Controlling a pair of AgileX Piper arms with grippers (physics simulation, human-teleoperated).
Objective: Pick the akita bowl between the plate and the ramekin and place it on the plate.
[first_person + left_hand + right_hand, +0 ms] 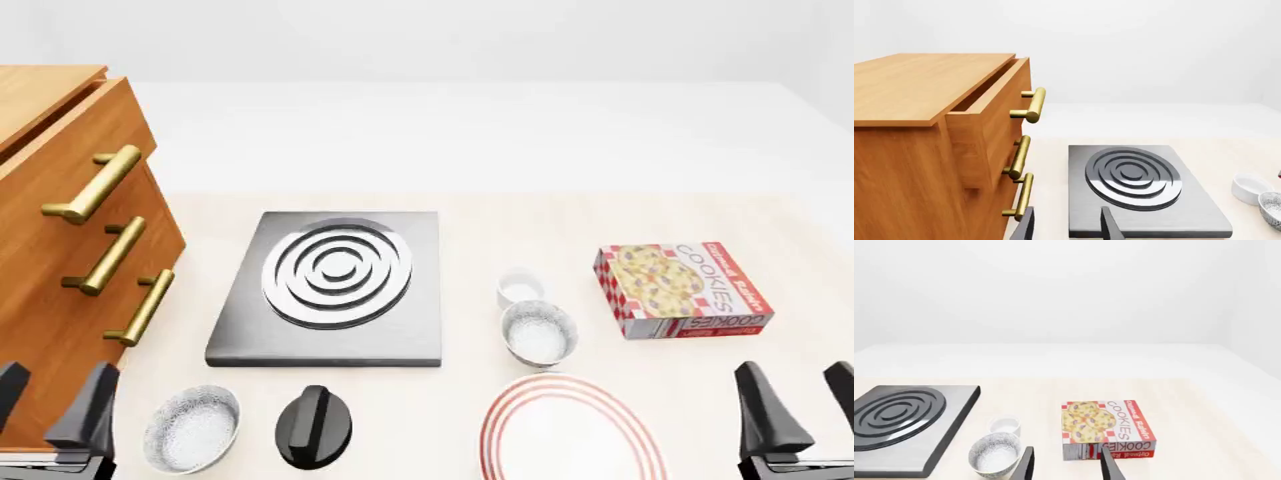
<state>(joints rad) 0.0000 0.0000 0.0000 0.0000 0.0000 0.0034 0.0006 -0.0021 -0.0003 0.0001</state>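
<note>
The speckled akita bowl (538, 333) (994, 454) stands between the small white ramekin (521, 288) (1004, 425) behind it and the red-ringed plate (571, 430) at the table's front edge. In the left wrist view the ramekin (1251, 187) and the akita bowl (1271, 207) show at the frame's edge. My right gripper (801, 405) (1067, 465) hangs open at the front right, apart from the bowl. At the front left my left gripper (51, 400) (1067, 225) is open and holds nothing.
A grey square burner (334, 285) lies left of the bowl. A second speckled bowl (192, 428) and a black stove knob (316, 425) sit at the front left. A wooden drawer cabinet (67, 260) with brass handles stands at the left. A cookie box (683, 290) lies at the right.
</note>
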